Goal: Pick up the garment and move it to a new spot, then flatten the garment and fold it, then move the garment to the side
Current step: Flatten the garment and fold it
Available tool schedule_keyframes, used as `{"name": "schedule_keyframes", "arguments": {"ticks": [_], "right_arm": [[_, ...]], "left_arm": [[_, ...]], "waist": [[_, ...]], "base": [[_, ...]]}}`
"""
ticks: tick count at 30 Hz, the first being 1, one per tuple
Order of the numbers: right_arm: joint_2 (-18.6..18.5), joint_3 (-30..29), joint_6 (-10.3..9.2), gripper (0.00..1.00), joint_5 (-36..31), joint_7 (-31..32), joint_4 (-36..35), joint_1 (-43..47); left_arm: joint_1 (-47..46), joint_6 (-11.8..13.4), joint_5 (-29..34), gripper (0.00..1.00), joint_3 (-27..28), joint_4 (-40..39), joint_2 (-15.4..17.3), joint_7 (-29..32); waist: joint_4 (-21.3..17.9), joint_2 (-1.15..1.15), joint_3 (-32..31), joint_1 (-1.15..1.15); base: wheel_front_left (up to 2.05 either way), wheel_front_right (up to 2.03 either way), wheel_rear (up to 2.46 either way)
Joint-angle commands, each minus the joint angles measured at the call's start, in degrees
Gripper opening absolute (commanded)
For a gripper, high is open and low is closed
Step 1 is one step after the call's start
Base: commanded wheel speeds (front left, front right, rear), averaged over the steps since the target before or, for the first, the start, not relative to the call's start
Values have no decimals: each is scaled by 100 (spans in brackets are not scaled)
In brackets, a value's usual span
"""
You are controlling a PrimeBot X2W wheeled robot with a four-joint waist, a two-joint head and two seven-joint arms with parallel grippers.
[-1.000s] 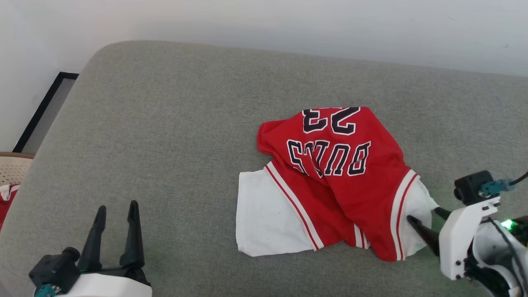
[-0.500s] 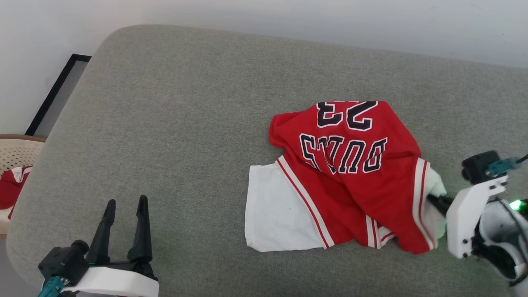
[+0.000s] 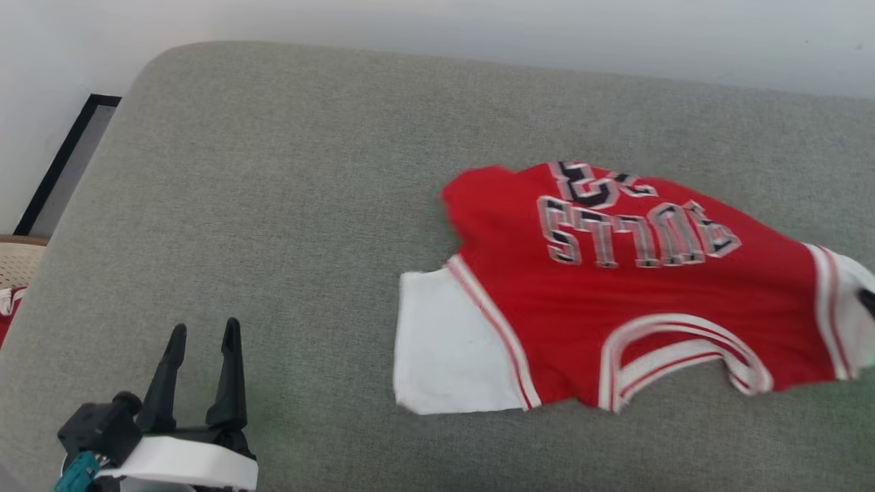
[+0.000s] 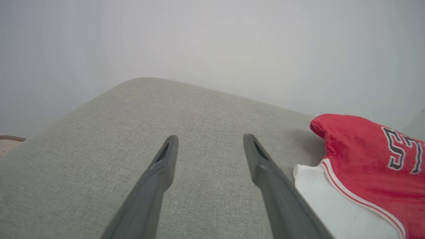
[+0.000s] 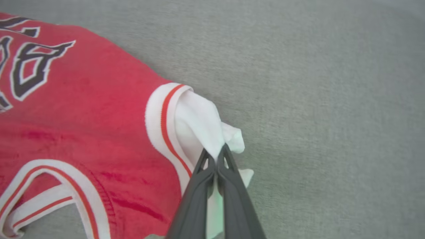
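Observation:
The garment (image 3: pixel 615 294) is a red jersey with white sleeves and black lettering, lying stretched sideways on the grey cushion. Its left white sleeve (image 3: pixel 444 348) lies flat, and the striped neckline trim (image 3: pixel 677 355) faces the front edge. In the right wrist view my right gripper (image 5: pixel 216 153) is shut on the bunched right white sleeve (image 5: pixel 199 119), beside the red body (image 5: pixel 83 116). One of its dark fingers (image 3: pixel 869 301) shows at the head view's right edge. My left gripper (image 3: pixel 205 326) stands open and holds nothing, well left of the garment (image 4: pixel 365 159); in its own view the left gripper (image 4: pixel 211 137) points over bare cushion.
The grey cushion (image 3: pixel 273 205) has a rounded far-left corner and a white wall behind it. A pale basket (image 3: pixel 17 266) holding red cloth (image 3: pixel 5 314) sits past the left edge, beside a dark-framed strip (image 3: pixel 68 164).
My right gripper has shut on the white sleeve and pulled it to the right, drawing the crumpled jersey out wide. The head camera has shifted. The left gripper stays open where it was.

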Motion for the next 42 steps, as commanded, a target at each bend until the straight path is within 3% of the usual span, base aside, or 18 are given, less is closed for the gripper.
{"name": "schedule_keyframes", "arguments": {"ticks": [1, 9, 10, 11, 12, 13, 18, 22, 29, 35, 42], "right_arm": [[43, -237, -1, 0, -98, 34, 221, 16], [313, -396, -1, 0, -139, -47, 1320, -318], [324, -375, -1, 27, -179, -72, 1438, -387], [324, -375, -1, 27, -179, -72, 1438, -387], [362, -349, -1, 89, -186, -74, 1534, -465], [383, -316, -1, 100, -212, -95, 1622, -523], [313, -156, -1, 100, -147, -49, 1686, -658], [192, 28, -1, 100, -40, -216, 1359, -599], [300, 46, -1, 100, -104, -666, 478, -334], [597, 28, -1, 100, -365, -1459, -220, -208], [976, 215, -1, 100, -736, -2622, -640, -78]], "left_arm": [[-122, -15, 1, 100, -44, -3, 31, -31], [-277, -16, -51, 100, -234, 113, 180, -30], [-318, -16, -70, 100, -270, 126, 192, -30], [-318, -16, -70, 100, -270, 126, 192, -30], [-354, -16, -67, 100, -325, 146, 220, -30], [-377, -16, -89, 100, -379, 179, 236, -30], [-546, -16, -218, 100, -660, 268, 426, 115], [-642, -15, -310, 100, -830, 226, 595, 360], [-740, -15, -534, 100, -1084, 170, 797, 1112], [-768, 29, -865, 100, -1246, 248, 906, 2114], [-720, 302, -1096, 100, -1403, 260, 969, 3288]], "waist": [[-23, 0, 24, 0], [-70, 0, 135, 0], [-74, 0, 145, 0], [-74, 0, 145, 0], [-80, 0, 153, 0], [-92, 0, 158, 0], [-221, 0, 144, 0], [-428, 0, 103, 0], [-882, 0, 16, 0], [-1281, 0, -6, 0], [-1649, 0, 35, 0]], "base": [[0, 0, 0], [0, 0, 0], [0, 0, 0], [0, 0, 0], [0, 0, 0], [0, 0, 0], [0, 0, 0], [0, 0, 0], [0, 0, 0], [0, 0, 0], [0, 0, 0]]}}
